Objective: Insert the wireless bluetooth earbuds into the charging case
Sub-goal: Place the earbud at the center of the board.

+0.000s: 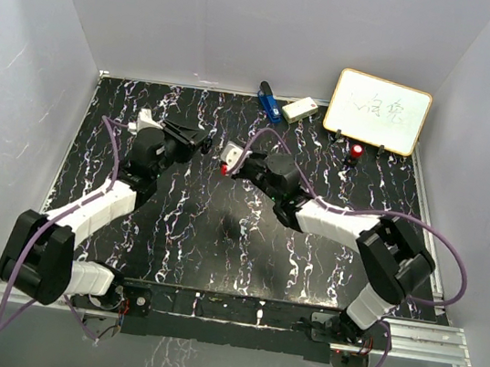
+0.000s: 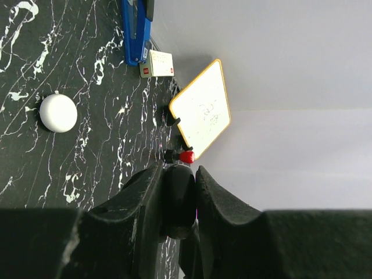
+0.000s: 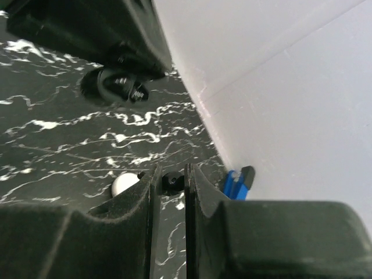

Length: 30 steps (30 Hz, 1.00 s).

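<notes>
Your left hand (image 2: 179,171) pinches a dark rounded piece (image 2: 177,203) | white round object lies on the worktop (image 2: 23,174), apart, up-left of it in the wrist view | your right hand (image 3: 172,171) pressed together, charging case in your left hand.

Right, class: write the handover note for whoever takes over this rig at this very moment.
Left gripper shut on a dark rounded piece, probably the charging case.
Right gripper shut on a small dark piece, probably an earbud.
Charging case is held up in the left gripper.
Done: case and one earbud gripped, none in the case.
Left: seat the earbuds in the case.
</notes>
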Each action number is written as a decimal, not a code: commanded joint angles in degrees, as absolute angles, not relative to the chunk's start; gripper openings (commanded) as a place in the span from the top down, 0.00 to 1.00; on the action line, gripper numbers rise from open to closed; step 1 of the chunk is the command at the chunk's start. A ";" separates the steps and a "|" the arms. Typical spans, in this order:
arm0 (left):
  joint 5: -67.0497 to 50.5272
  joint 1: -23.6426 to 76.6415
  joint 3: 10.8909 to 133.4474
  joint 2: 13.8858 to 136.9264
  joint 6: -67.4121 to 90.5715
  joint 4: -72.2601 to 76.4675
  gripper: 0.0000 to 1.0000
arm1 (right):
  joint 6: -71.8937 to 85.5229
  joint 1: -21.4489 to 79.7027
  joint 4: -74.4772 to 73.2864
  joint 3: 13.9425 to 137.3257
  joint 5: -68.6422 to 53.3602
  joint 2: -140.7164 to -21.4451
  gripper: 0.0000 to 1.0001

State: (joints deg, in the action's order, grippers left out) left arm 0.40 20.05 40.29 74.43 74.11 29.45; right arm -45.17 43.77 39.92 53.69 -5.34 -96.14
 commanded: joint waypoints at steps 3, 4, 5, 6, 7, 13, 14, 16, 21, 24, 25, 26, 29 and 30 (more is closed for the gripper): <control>2.74 19.13 43.07 68.81 72.08 22.77 1.00 | -36.17 44.02 27.42 50.47 -12.11 -88.61 1.00; 2.42 18.96 43.08 68.69 72.12 22.62 1.00 | -35.93 43.93 26.33 49.71 -13.47 -87.86 1.00; 1.99 18.77 43.07 68.57 72.22 22.59 1.00 | -35.62 43.89 25.66 49.09 -14.67 -87.32 1.00; 1.51 18.66 43.18 68.60 72.24 22.47 1.00 | -35.47 43.84 24.34 48.63 -15.47 -86.99 1.00; 0.93 18.54 43.35 68.78 72.37 22.31 1.00 | -35.17 43.76 23.48 48.33 -15.69 -86.92 1.00; -1.47 18.28 43.55 68.80 72.80 21.95 1.00 | -35.66 43.49 21.01 47.28 -14.47 -88.38 1.00; -1.75 18.20 43.71 68.64 72.66 21.62 1.00 | -35.82 43.39 21.13 47.08 -14.64 -88.90 1.00; -2.43 17.98 44.28 68.38 72.32 20.57 1.00 | -36.74 43.18 21.61 46.45 -15.47 -90.09 1.00; -4.94 16.99 44.96 67.70 72.56 18.89 1.00 | -39.66 42.25 23.30 44.96 -19.64 -92.30 1.00; -5.23 16.52 44.95 67.09 72.62 18.19 1.00 | -39.09 40.67 23.58 45.40 -22.99 -93.74 1.00; -5.26 16.34 45.03 66.92 72.52 17.89 1.00 | -38.98 40.27 23.46 45.69 -23.75 -94.30 1.00; -5.27 16.26 45.04 66.82 72.43 17.63 1.00 | -39.01 39.87 23.33 45.96 -24.29 -94.80 1.00; -5.49 15.86 44.98 66.75 72.38 17.16 1.00 | -39.02 39.23 23.20 46.55 -25.37 -96.04 1.00; -5.53 15.70 44.94 66.79 72.42 17.06 1.00 | -38.97 39.07 22.98 46.76 -25.86 -96.41 1.00</control>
